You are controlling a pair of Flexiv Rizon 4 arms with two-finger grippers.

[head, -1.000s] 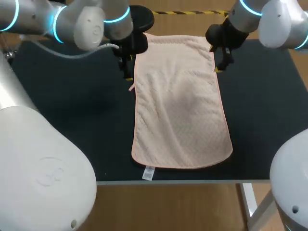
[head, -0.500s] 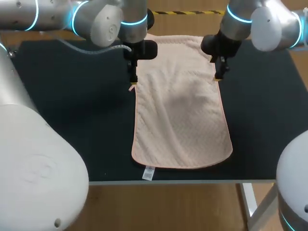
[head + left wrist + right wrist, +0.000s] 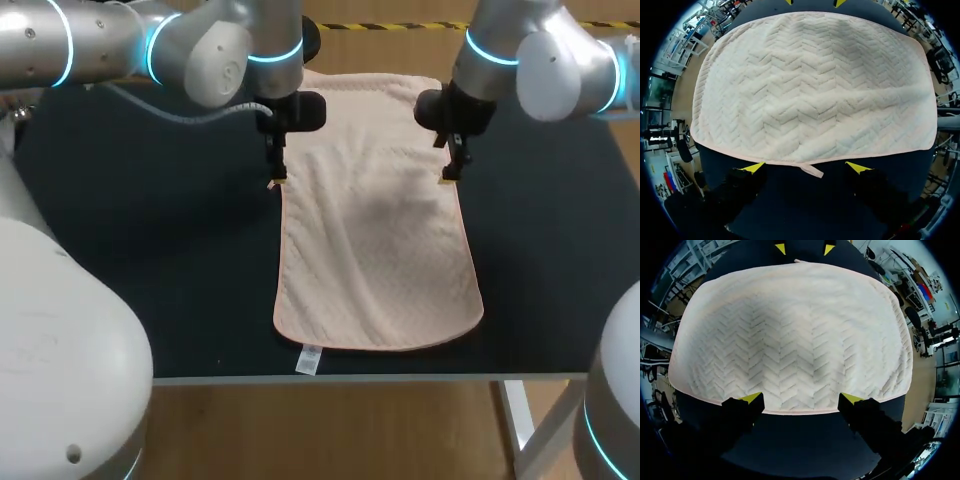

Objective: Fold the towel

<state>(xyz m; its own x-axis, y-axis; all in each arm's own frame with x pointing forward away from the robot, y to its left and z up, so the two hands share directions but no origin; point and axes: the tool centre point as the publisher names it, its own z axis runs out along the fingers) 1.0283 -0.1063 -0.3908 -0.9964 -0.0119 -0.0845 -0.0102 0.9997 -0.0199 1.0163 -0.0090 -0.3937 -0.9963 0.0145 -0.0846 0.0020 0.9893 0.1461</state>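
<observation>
A pale pink towel (image 3: pixel 375 220) with a zigzag weave lies flat and lengthwise on the black table (image 3: pixel 150 250). My left gripper (image 3: pixel 275 175) hangs open over the towel's left long edge, towards the far end. In the left wrist view its yellow tips (image 3: pixel 806 168) straddle a small loop tab (image 3: pixel 812 171) on the towel's hem (image 3: pixel 810 85). My right gripper (image 3: pixel 448 170) is open over the right long edge, directly opposite. In the right wrist view its tips (image 3: pixel 802 400) sit just at the hem of the towel (image 3: pixel 790 335). Neither gripper holds anything.
A white care label (image 3: pixel 309 360) sticks out from the towel's near edge at the table's front. Bare black tabletop (image 3: pixel 560 250) spreads to both sides of the towel.
Both grippers have come down over the towel's long edges and now point down at the hems. The towel has not moved.
</observation>
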